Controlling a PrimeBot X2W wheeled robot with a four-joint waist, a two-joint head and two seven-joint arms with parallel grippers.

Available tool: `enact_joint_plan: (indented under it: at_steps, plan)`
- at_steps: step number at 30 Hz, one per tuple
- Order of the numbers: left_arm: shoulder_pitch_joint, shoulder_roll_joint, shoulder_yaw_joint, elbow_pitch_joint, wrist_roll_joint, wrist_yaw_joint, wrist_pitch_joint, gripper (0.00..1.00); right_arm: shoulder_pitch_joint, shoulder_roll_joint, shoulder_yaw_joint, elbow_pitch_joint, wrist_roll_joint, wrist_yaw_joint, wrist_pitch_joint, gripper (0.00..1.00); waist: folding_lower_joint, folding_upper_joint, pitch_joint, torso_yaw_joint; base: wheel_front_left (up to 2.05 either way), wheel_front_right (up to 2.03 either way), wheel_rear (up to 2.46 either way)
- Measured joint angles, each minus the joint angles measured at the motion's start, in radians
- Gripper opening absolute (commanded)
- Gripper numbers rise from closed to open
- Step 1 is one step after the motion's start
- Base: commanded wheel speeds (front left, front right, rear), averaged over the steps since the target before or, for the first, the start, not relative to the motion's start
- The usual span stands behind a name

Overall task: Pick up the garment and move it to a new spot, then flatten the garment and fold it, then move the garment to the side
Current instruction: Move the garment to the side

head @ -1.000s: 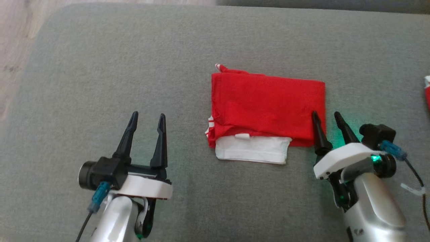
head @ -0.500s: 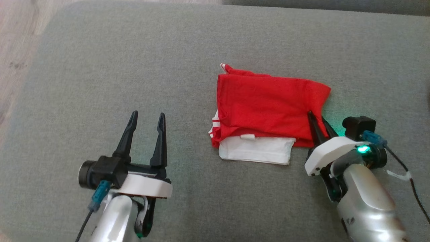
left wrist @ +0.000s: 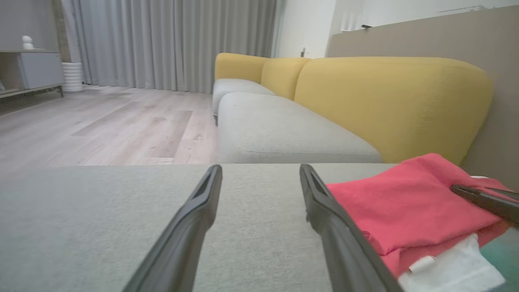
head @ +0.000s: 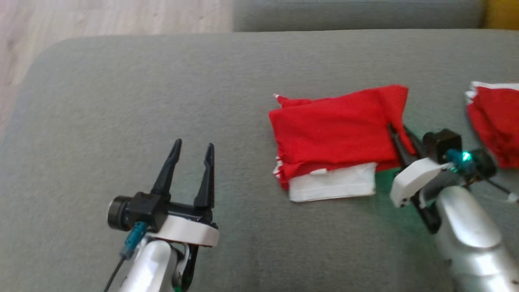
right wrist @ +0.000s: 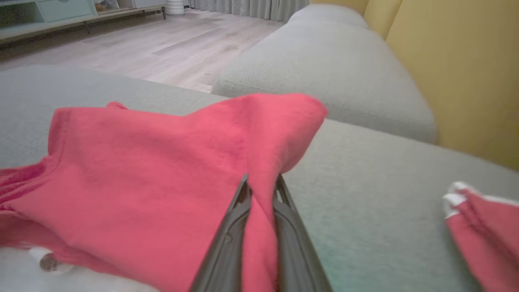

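Right gripper (head: pixel 398 129) was pinched shut on the right edge of the red garment (head: pixel 332 125), that corner lifted a bit. Grey sofa cushion (head: pixel 121 101) had the folded garment lying right of centre, white part toward the robot. Left gripper (head: pixel 194 144) hovered wide open, well apart from it.

Found the garment (head: pixel 336 125) on the near cushion (head: pixel 162 101), right of centre; another garment (head: pixel 494 121) farther right; second cushion (head: pixel 357 14) behind.
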Motion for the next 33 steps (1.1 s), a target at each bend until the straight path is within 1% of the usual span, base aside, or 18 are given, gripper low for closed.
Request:
enact_joint_plan:
  at_steps: [1, 2, 3, 4, 7, 10, 12, 15, 19, 21, 26, 30, 33]
  plan:
    - [0.0, 0.0, -0.008, -0.002, 0.0, 0.001, 0.0, 1.0, 0.0, -0.021, 0.012, -0.023, -0.006, 0.0, 0.013, 0.0, 0.0, 0.0, -0.003, -0.014, 0.0, 0.0, 0.0]
    - [0.0, 0.0, -0.008, -0.002, 0.0, 0.001, 0.0, 1.0, 0.0, -0.021, 0.012, -0.023, -0.006, 0.0, 0.013, 0.0, 0.0, 0.0, -0.003, -0.014, 0.0, 0.0, 0.0]
    - [0.0, 0.0, -0.023, -0.008, 0.0, 0.007, 0.0, 1.0, -0.001, -0.062, 0.038, -0.071, -0.009, 0.0, 0.041, 0.0, 0.0, 0.0, -0.006, -0.043, 0.0, 0.0, 0.0]
    - [0.0, 0.0, -0.023, -0.008, 0.0, 0.007, 0.0, 1.0, -0.001, -0.062, 0.038, -0.071, -0.009, 0.0, 0.041, 0.0, 0.0, 0.0, -0.006, -0.043, 0.0, 0.0, 0.0]
    - [-0.004, 0.0, -0.042, -0.024, 0.0, 0.01, 0.0, 1.0, -0.008, -0.133, 0.074, -0.152, -0.007, 0.0, 0.09, 0.0, 0.0, 0.0, -0.001, -0.088, 0.0, 0.0, 0.0]
    - [-0.028, 0.0, -0.063, -0.041, 0.0, 0.017, 0.0, 1.0, -0.038, -0.223, 0.083, -0.234, 0.007, 0.0, 0.141, 0.0, -0.0001, 0.0, 0.027, -0.126, 0.0, 0.0, 0.0]
    - [-0.064, 0.0, -0.066, -0.046, 0.0, 0.016, 0.0, 1.0, -0.075, -0.282, 0.075, -0.276, 0.019, 0.0, 0.166, 0.0, 0.0002, 0.0, 0.059, -0.143, 0.0, 0.0, 0.0]
    - [-0.125, 0.0, -0.065, -0.051, 0.006, 0.016, 0.0, 1.0, -0.132, -0.351, 0.046, -0.314, 0.031, 0.0, 0.196, 0.0, 0.0002, 0.0, 0.11, -0.168, 0.0, 0.0, 0.0]
    - [-0.166, 0.0, -0.065, -0.05, 0.024, 0.003, -0.001, 1.0, -0.149, -0.427, -0.013, -0.308, 0.039, 0.0, 0.22, 0.0, 0.0002, 0.0, 0.175, -0.195, 0.0, 0.0, 0.0]
    - [-0.177, 0.0, -0.065, -0.049, 0.03, -0.002, -0.001, 1.0, -0.149, -0.45, -0.036, -0.288, 0.037, 0.0, 0.228, 0.0, 0.0003, 0.0, 0.205, -0.204, 0.0, 0.0, 0.0]
    - [-0.199, 0.0, -0.062, -0.043, 0.037, -0.015, -0.001, 1.0, -0.154, -0.469, -0.104, -0.233, 0.023, 0.0, 0.237, 0.0, 0.0003, 0.0, 0.264, -0.208, 0.0, 0.0, 0.0]
    - [-0.211, 0.0, -0.056, -0.038, 0.038, -0.019, -0.001, 1.0, -0.175, -0.494, -0.155, -0.191, -0.002, 0.0, 0.235, 0.0, 0.0002, 0.0, 0.292, -0.194, 0.0, 0.0, 0.0]
    - [-0.217, 0.0, -0.047, -0.038, 0.038, -0.019, -0.001, 1.0, -0.188, -0.499, -0.189, -0.163, -0.017, 0.0, 0.233, 0.0, 0.0002, 0.0, 0.306, -0.18, 0.0, 0.0, 0.0]
